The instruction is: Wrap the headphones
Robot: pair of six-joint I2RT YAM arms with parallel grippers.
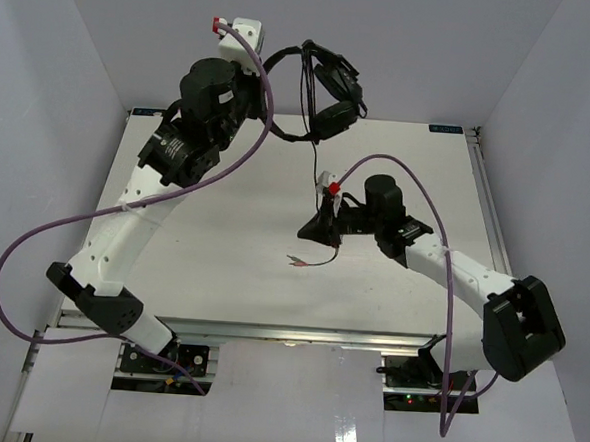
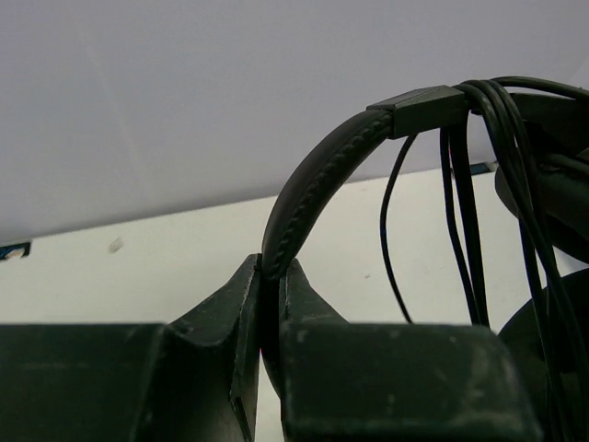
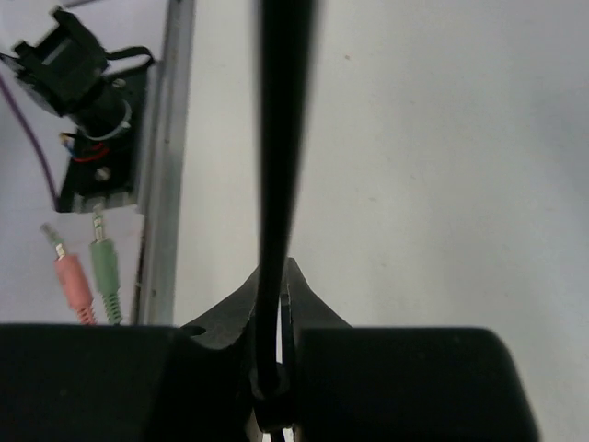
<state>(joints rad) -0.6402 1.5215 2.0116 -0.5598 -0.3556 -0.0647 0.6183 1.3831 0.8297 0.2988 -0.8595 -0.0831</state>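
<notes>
The black headphones (image 1: 328, 93) hang in the air above the table's far edge. My left gripper (image 1: 272, 61) is shut on their padded headband (image 2: 317, 175), which arcs up out of the jaws (image 2: 273, 267). Several turns of the thin black cable (image 2: 479, 184) are looped over the headband's right end, beside an ear cup (image 2: 552, 193). From there the cable (image 1: 313, 167) drops to my right gripper (image 1: 317, 227) at mid-table. That gripper (image 3: 282, 276) is shut on the cable (image 3: 281, 138). The pink plug (image 3: 72, 281) and green plug (image 3: 106, 272) dangle just below it (image 1: 295, 261).
Thick purple robot cables (image 1: 44, 231) loop off both arms. The table's metal rail (image 3: 161, 184) and a black mount with wires (image 3: 78, 87) lie just beyond the edge in the right wrist view. White walls (image 1: 43, 85) enclose the table on three sides.
</notes>
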